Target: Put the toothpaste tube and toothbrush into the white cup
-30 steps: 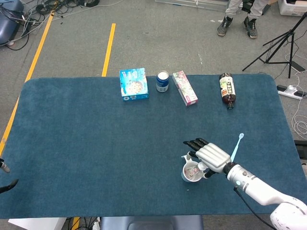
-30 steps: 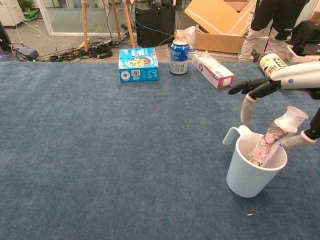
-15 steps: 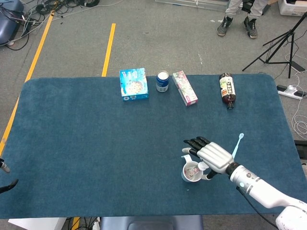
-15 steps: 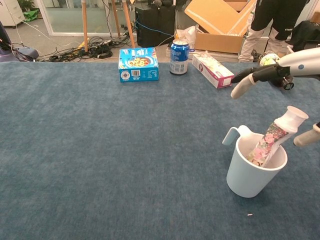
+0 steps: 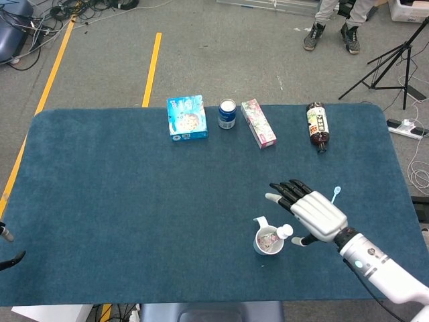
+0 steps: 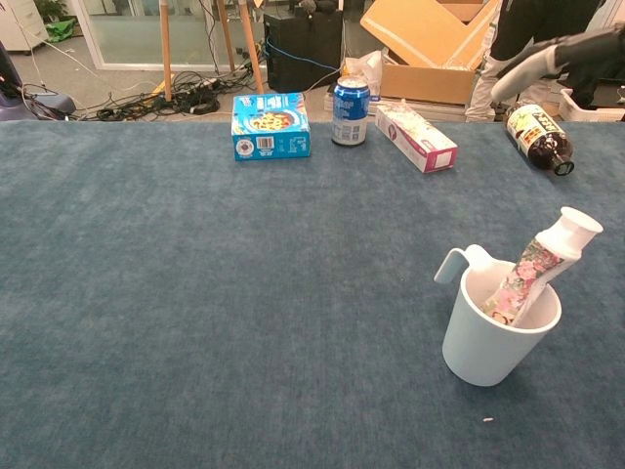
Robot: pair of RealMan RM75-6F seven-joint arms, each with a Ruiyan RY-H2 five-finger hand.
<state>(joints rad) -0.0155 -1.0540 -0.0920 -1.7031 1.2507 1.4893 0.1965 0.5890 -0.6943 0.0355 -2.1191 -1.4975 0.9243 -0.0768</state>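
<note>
Spread and holding nothing, my right hand [image 5: 316,213] hovers above the table beside the cup [image 6: 498,332], where the tube [image 6: 540,264] leans, cap up. For the brush [image 5: 334,195] I judge I should come down along its handle and pinch it. It lies just beyond my hand, mostly hidden beneath it.

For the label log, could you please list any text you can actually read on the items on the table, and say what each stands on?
Nothing reads clearly in either view.
Blue box: picture and print, too small to read.
Can: blue and white markings, blurred.
Pink box: print too small.
Bottle: label with dark characters, unreadable.
Toothpaste tube: floral pattern, no legible words.
White cup: no text visible.
</note>
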